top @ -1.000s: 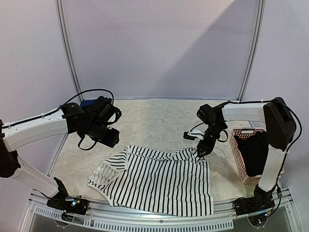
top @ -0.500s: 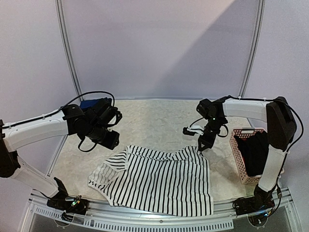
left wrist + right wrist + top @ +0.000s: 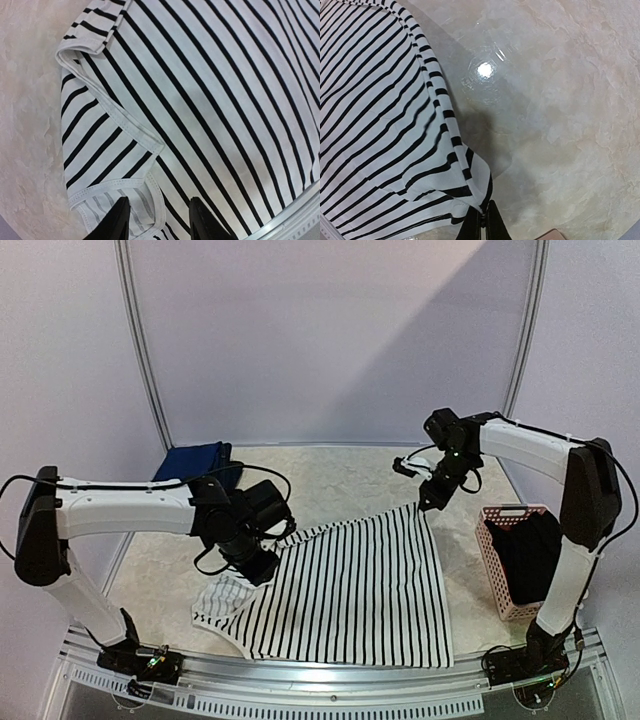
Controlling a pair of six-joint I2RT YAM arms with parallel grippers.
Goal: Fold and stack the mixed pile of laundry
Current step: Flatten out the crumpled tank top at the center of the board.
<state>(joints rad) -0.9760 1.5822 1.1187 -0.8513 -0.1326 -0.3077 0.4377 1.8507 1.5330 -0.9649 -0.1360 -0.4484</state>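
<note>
the right gripper (image 3: pixel 428 503) had its jaws pinched tight on a corner of the striped tank top (image 3: pixel 350 590). in the right wrist view the two fingers met at the gripper (image 3: pixel 482 220) with the hem of the tank top (image 3: pixel 380 125) caught between them, and the cloth ran off toward 10 o'clock. from above, that corner was lifted off the table (image 3: pixel 330 480), and the garment fanned down from the gripper toward 7 o'clock, reaching the near edge.

the left gripper (image 3: pixel 262 570) hung over the top's left side, jaws partly apart. its wrist view showed the gripper (image 3: pixel 157 220) just above a folded-over hem of the tank top (image 3: pixel 200 100), with nothing gripped.

at 10 o'clock from the left gripper a navy piece (image 3: pixel 190 460) lay at the table's far left corner. at 4 o'clock from the right gripper stood the pink basket (image 3: pixel 495 560) with a black garment (image 3: pixel 530 555) inside. the tabletop was pale and marbled, and a plain lilac wall (image 3: pixel 330 340) stood behind it.
</note>
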